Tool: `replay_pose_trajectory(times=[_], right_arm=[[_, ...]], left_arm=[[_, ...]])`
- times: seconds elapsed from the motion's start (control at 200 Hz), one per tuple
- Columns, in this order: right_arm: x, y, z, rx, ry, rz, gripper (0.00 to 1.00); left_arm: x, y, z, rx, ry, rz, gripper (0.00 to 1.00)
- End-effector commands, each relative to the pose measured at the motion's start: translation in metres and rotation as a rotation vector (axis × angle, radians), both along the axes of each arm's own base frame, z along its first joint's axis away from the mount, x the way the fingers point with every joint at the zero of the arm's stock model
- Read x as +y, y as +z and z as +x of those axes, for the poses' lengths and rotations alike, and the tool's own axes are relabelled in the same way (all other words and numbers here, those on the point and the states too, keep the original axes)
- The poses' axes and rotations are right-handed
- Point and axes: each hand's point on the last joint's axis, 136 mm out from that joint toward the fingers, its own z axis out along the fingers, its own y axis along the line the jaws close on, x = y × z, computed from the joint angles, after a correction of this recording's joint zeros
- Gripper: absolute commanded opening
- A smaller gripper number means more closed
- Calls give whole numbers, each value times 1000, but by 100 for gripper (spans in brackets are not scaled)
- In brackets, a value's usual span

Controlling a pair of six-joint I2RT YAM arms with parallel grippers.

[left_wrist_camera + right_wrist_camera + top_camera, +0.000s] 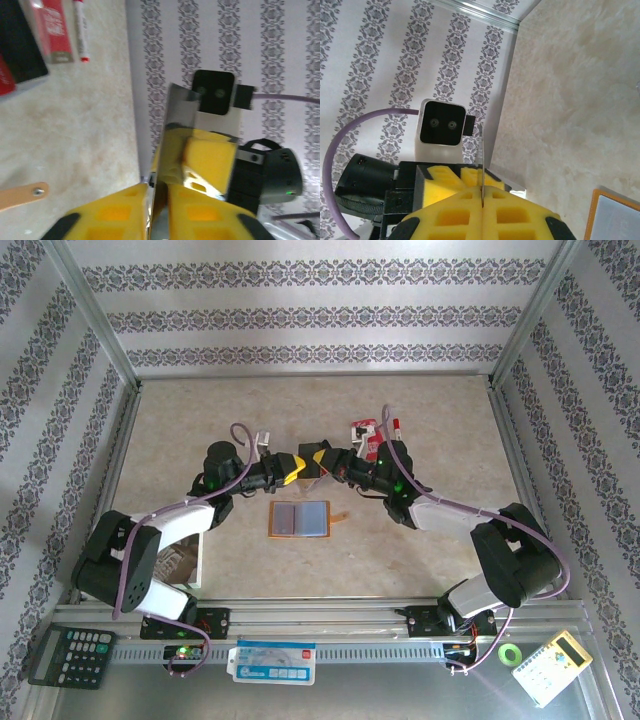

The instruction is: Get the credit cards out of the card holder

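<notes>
You see a beige mottled table [200,430], and near its middle the flat orange card holder [300,520] lies open and face up, showing two grey-blue clear pockets. You can't tell whether any cards sit in them. Behind the holder and to its right lies a red packet with white print [364,430], well apart from it. Both arms meet just behind the holder's far edge, tips facing each other. Your right gripper [482,192] has its yellow padded fingers [520,212] pressed together on a thin glossy credit card [175,130], seen edge-on as a fine line rising from the seam. That card is clear of the holder, upright between the two tools. Your left gripper [157,192] is narrow, with the same card standing in the slim gap between its yellow fingers [112,212]. You can't tell whether they pinch it. A white marker pen with a red cap [397,426] lies just right of the packet, behind and right of the holder. The holder's small orange tab [340,515] sticks out flat from its right edge.
</notes>
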Motion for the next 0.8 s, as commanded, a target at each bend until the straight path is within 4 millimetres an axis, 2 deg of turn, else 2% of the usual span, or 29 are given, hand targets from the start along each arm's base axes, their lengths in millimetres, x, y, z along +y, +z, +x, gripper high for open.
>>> replay_pose_trajectory(times=[0.0,0.08,0.15,0.29,0.41,0.555,0.794], right_arm=[[-7,-2,10,-27,-7,-92,0],[-17,-13,18,-8,-30,-188,0],[-27,-20,24,-3,-48,-264,0],[-50,-28,33,-22,-76,-486,0],[-69,-25,41,-64,-90,-682,0],[-78,-25,51,-84,-70,-830,0],[-76,-30,74,-100,-36,-934,0]], left_arm=[[29,-30,4,70,108,128,27],[51,-52,0,133,166,248,33],[70,-61,-3,150,211,347,39],[103,-64,-10,152,277,503,52],[125,-61,-15,147,310,604,67],[139,-55,-19,127,320,671,81],[150,-51,-25,87,330,724,97]])
